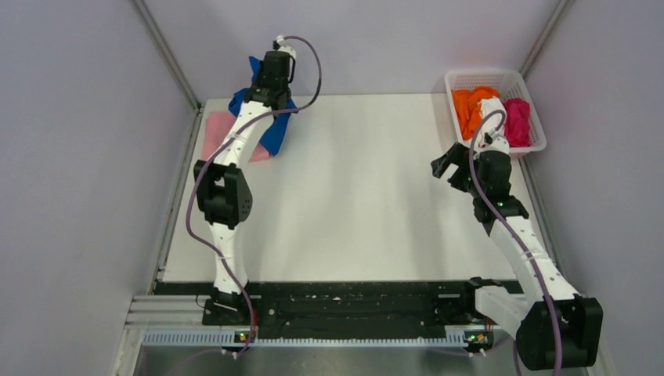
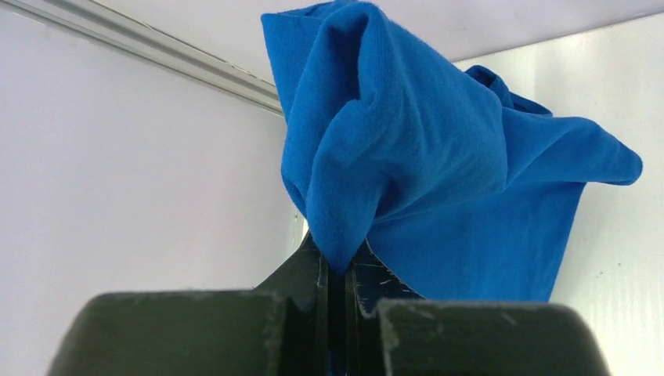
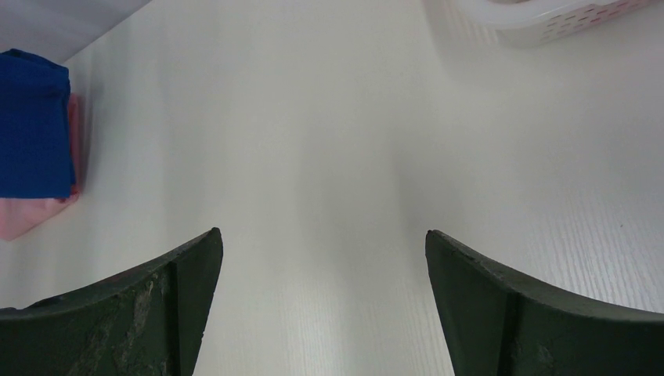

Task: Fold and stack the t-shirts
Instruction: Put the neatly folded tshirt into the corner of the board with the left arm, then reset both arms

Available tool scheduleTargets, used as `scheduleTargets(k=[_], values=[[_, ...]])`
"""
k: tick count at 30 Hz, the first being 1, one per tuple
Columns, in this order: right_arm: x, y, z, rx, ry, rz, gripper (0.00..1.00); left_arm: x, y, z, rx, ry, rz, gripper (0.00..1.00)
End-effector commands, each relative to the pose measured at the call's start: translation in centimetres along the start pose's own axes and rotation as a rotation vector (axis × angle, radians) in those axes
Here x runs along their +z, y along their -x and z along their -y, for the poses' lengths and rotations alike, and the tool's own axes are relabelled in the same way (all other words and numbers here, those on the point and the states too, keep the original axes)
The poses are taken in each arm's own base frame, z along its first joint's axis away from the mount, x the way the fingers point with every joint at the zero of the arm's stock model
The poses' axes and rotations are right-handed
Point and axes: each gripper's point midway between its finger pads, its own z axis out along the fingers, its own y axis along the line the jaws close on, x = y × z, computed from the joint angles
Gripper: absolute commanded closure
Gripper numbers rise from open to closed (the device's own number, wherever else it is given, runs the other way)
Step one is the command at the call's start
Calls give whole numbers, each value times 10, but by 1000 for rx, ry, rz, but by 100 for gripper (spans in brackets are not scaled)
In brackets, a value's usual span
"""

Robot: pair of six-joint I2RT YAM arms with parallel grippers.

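Left jaws clamp the soft royal-blue cotton t-shirt (image 2: 438, 157) over the light pink cotton tee (image 1: 215, 129) (right jaws stand apart), seemingly mid-stacking; next, lay it squarely.

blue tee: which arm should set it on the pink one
Left: left jaws are shut on the blue tee by the pink tee; right jaws stand open, empty, near the basket.

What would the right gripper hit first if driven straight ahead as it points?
Probably the bare table: the open right gripper faces its plain surface, with the blue t-shirt and the basket lying off to either side. Depth is unclear.
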Motion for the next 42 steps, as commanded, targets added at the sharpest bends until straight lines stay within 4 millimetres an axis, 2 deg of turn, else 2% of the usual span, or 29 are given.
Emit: scheduleTargets(k=[1, 11, 15, 18, 21, 22, 23, 24, 25, 26, 27, 31, 34, 35, 38, 40, 42], values=[[-1, 12, 3, -13, -28, 38, 1, -8, 18, -43, -102, 46, 51, 100], [0, 11, 15, -15, -87, 44, 1, 59, -46, -45, -146, 3, -64, 100], [0, 12, 19, -17, -110, 49, 1, 84, -66, -48, -188, -7, -91, 100], [1, 12, 20, -18, -116, 47, 1, 101, -72, -46, -227, -22, -86, 99], [2, 11, 21, -17, -121, 42, 1, 121, -87, -63, -290, 17, -101, 89], [3, 11, 21, -18, -122, 40, 1, 125, -90, -68, -309, 38, -108, 85], [2, 11, 21, -20, -124, 39, 1, 128, -93, -73, -328, 63, -116, 74], [2, 11, 22, -19, -128, 38, 1, 131, -95, -81, -349, 101, -121, 49], [2, 11, 22, -19, -131, 38, 1, 131, -96, -91, -377, 149, -120, 15], [1, 11, 22, -21, -129, 35, 1, 129, -94, -99, -400, 183, -114, 3], [1, 12, 21, -18, -129, 36, 1, 126, -90, -107, -429, 200, -107, 1], [-2, 13, 22, -16, -134, 40, 1, 104, -69, -124, -547, 201, -68, 1], [-4, 9, 24, -16, -141, 25, 1, 79, -55, -131, -651, 160, -60, 1], [-3, 6, 24, -16, -139, 16, 1, 70, -52, -129, -685, 133, -64, 1], [-3, -4, 23, -14, -118, -18, 1, 38, -45, -108, -777, -38, -55, 1], [-5, -12, 21, -5, -102, -37, 1, 9, -40, -100, -844, -128, -22, 2], [-7, -19, 22, 7, -89, -44, 1, -22, -47, -83, -908, -227, -1, 2]])
